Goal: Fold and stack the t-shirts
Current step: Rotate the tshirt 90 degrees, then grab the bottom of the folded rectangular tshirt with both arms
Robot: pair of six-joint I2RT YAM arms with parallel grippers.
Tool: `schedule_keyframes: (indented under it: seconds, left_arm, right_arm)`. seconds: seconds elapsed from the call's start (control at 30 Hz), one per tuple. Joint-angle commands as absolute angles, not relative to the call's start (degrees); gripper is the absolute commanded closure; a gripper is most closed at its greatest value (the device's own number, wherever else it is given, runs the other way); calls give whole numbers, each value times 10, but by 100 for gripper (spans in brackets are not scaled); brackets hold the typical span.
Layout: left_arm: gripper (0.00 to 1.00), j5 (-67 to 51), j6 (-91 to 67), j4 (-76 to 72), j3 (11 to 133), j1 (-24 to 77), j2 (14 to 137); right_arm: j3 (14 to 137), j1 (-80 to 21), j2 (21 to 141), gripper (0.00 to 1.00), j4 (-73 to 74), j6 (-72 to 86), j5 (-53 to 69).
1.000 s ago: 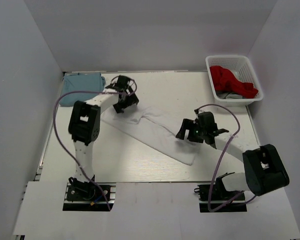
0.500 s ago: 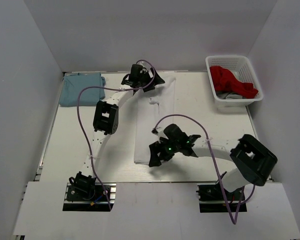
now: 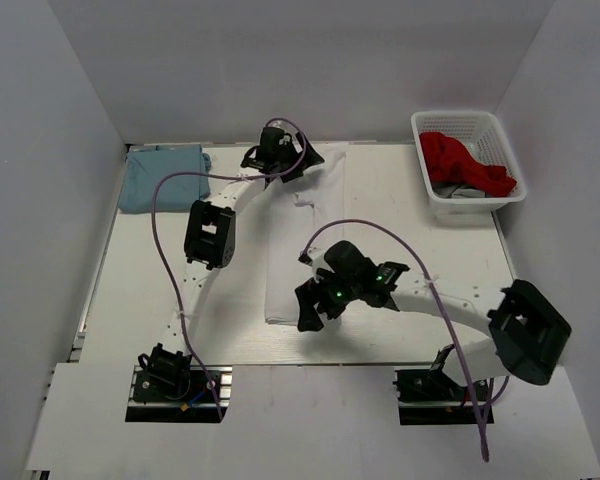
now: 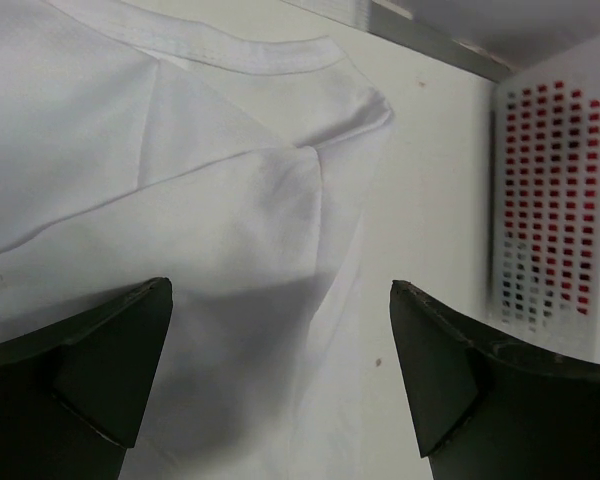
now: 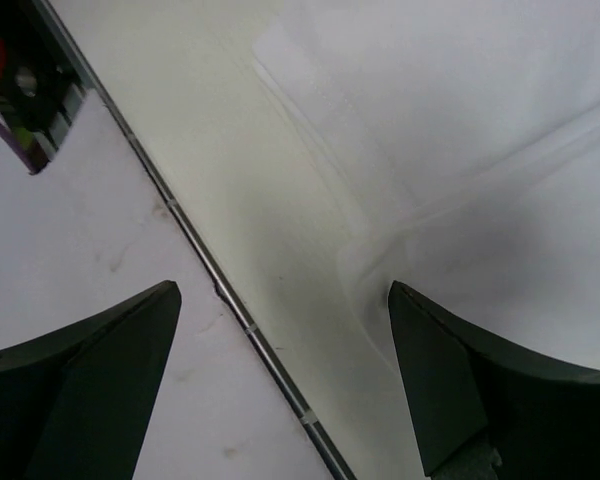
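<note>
**White t-shirt (image 3: 285,265) lay in a long strip down the middle of the tabletop (image 3: 150,270)**

From above, the white t-shirt ran as a narrow band from the far edge toward the near edge. The light blue t-shirt (image 3: 160,177) sat folded in the far left corner, well apart from it. A white plastic basket (image 3: 458,116) with a red garment (image 3: 460,160) in it stood at the far right.

Only the overhead view showed both arms and the blue shirt. The left wrist view showed what it could not: the ribbed collar seam, a soft diagonal crease where the cloth lapped over itself, and the basket's perforated wall at the right. The right wrist view showed the shirt's near corner, its stitched hem in thin overlapping layers, and the metal strip along the tabletop's near edge.

The left arm (image 3: 212,235) reached far forward, its wrist over the shirt's far end. The left fingers (image 4: 120,350) were spread wide above the cloth, gripping nothing. The right arm (image 3: 450,305) bent leftward across the table, its wrist low over the near end. The right fingers (image 5: 110,360) were likewise released, with the shirt's near edge below and beside one of them.

The fabric looked thin, matte and lightly wrinkled.
</note>
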State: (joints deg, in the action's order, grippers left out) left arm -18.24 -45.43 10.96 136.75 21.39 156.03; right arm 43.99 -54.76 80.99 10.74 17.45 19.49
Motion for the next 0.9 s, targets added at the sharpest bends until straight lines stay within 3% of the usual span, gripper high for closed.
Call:
schedule_keyframes:
  seconds: [0.0, 0.4, 0.57, 0.67, 0.77, 0.87]
  left_arm:
    - [0, -87, -419, 190, 1352, 200, 1469]
    - [0, -68, -329, 261, 1291, 190, 1312]
    - [0, -80, -283, 351, 1231, 190, 1254]
    - [0, -62, -295, 347, 1069, 202, 1173]
    - [0, -86, -330, 237, 752, 223, 1009]
    - [0, -116, -360, 157, 545, 237, 846]
  right_arm:
    - [463, -551, 746, 10, 145, 177, 190]
    - [425, -548, 641, 10, 200, 238, 132]
    - [397, -548, 627, 10, 201, 315, 41]
    - [386, -541, 610, 10, 207, 366, -39]
    - [377, -535, 613, 10, 213, 400, -98]
    - [363, -526, 631, 10, 203, 411, -106]
